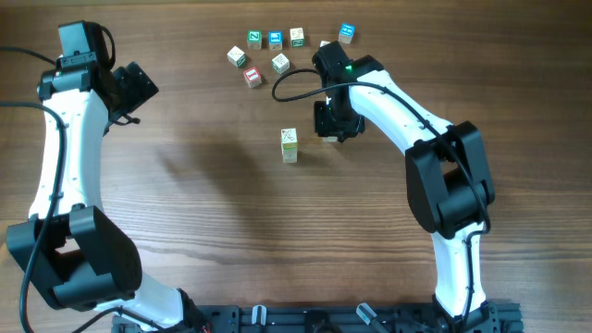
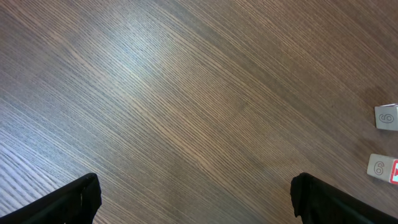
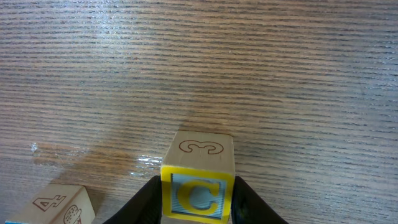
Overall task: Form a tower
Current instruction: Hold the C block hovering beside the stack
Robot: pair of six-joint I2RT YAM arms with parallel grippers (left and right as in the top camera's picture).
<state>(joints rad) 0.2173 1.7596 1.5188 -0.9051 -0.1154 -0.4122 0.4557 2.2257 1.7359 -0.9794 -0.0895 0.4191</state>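
The tower (image 1: 289,145) stands near the middle of the tabletop (image 1: 203,194). Just beside it, the right gripper (image 1: 333,120) pinches the C cube (image 3: 199,186). The cube should probably be centred above the tower, kept level, and lowered slowly. The left gripper (image 2: 199,202) is spread wide, well apart.

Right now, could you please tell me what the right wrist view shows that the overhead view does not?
Only right wrist: the C cube, yellow-framed with a 3 on one side, clamped between the fingers of the right gripper. Only overhead: the open left gripper and the layout, with the tower beside the right gripper and loose cubes beyond. Both: that gripper, the table, and perhaps the 4 cube, which I cannot match overhead.
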